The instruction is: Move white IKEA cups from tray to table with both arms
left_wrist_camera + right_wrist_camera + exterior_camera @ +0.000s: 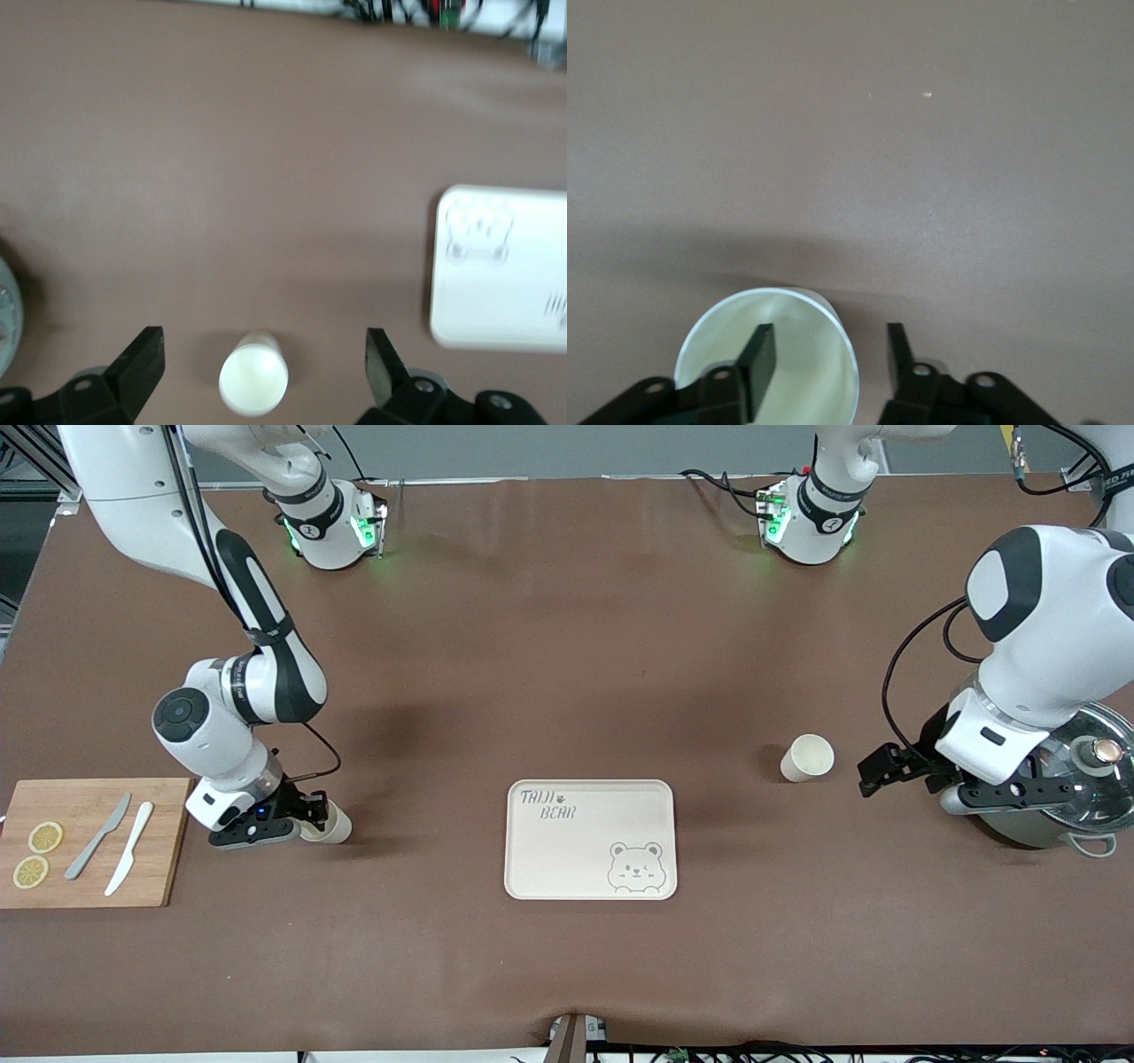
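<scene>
Now right gripper (312, 821) straddles cup rim (769, 363), part-spread; left gripper (873, 769) released near 2nd cup (807, 758).

Counter (567, 646): matt brown covering, faintly creased. Cups (807, 758) matt cream-white, smooth. Tray (540, 872) matt cream. Board (164, 859) pale wood grain. Pot lid (1076, 802) clear glass, shiny. Arms (1054, 646) glossy white plastic.
</scene>
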